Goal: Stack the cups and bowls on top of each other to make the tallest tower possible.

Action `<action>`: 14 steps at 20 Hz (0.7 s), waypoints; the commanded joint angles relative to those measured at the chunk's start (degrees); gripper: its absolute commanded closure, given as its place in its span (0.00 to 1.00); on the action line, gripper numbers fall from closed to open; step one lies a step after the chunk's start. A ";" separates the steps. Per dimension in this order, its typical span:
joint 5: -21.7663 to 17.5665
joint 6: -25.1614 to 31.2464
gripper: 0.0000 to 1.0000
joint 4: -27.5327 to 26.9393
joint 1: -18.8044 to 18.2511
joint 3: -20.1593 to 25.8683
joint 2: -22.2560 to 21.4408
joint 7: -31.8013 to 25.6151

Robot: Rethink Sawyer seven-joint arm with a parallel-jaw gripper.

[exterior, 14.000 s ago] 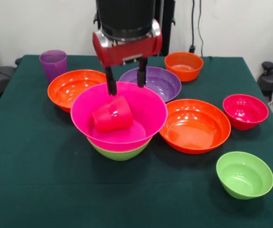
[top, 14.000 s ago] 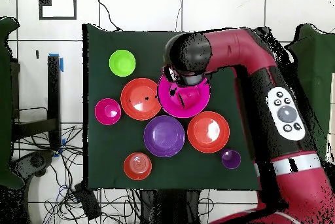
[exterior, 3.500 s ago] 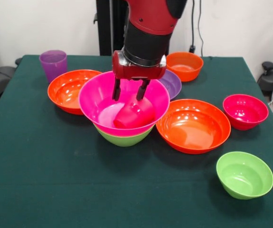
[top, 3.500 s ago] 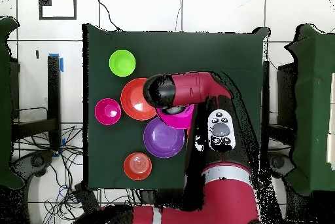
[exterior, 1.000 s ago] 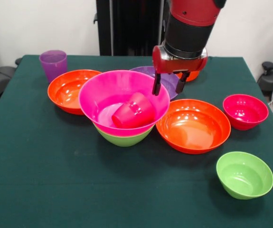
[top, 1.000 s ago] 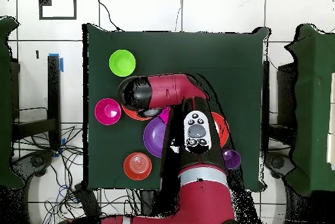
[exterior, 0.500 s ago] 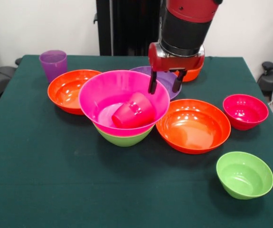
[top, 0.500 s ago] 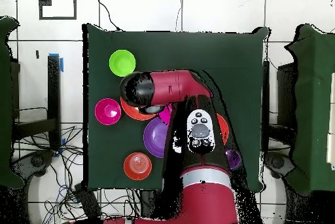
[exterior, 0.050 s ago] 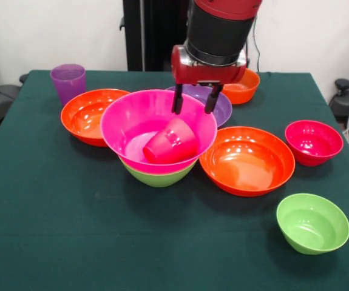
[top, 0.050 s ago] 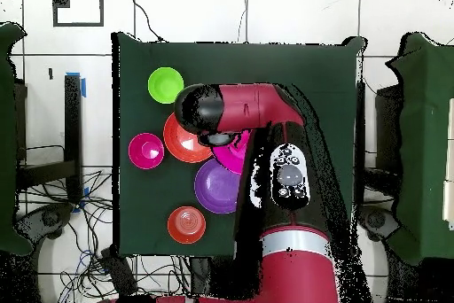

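A dark green tabletop (exterior, 0.050 s ago: 71,242) holds bright, glossy plastic bowls and two cups. Near its middle stands the tower (exterior, 0.050 s ago: 157,145) so far: a wide hot pink bowl (exterior, 0.050 s ago: 132,118) nested in a lime green bowl (exterior, 0.050 s ago: 156,177), with a red-pink cup (exterior, 0.050 s ago: 169,142) lying tilted on its side inside the pink one. The gripper (exterior, 0.050 s ago: 193,102) hangs just above the pink bowl's right rim, its two dark fingers spread apart and holding nothing. In the front view a large orange bowl (exterior, 0.050 s ago: 89,112) sits toward the left edge, touching the tower, and a second large orange bowl (exterior, 0.050 s ago: 247,159) lies just beside the tower on the right. A purple bowl (exterior, 0.050 s ago: 220,106) and a small orange bowl (exterior, 0.050 s ago: 247,85) sit toward the far edge, partly hidden by the arm. A translucent purple cup (exterior, 0.050 s ago: 68,82) stands upright near the far left corner. A small red-pink bowl (exterior, 0.050 s ago: 314,140) lies near the right edge, and a small lime green bowl (exterior, 0.050 s ago: 312,223) toward the near right corner. These pieces look light, stiff and slippery; a pinch over the thin rim seems the surest hold, and the tipped cup would likely roll if nudged. The near half of the tabletop offers open room, while the far half is crowded, so lifting high before crossing seems wise.
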 commanded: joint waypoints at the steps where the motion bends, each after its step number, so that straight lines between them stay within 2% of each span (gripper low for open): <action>1: -5.01 5.62 0.00 -3.30 -1.75 3.52 1.35 -9.12; 4: -4.82 4.83 0.00 -3.03 -2.50 4.20 1.47 -9.67; 14: -5.19 -0.16 0.00 -1.45 -1.78 4.38 3.69 -6.26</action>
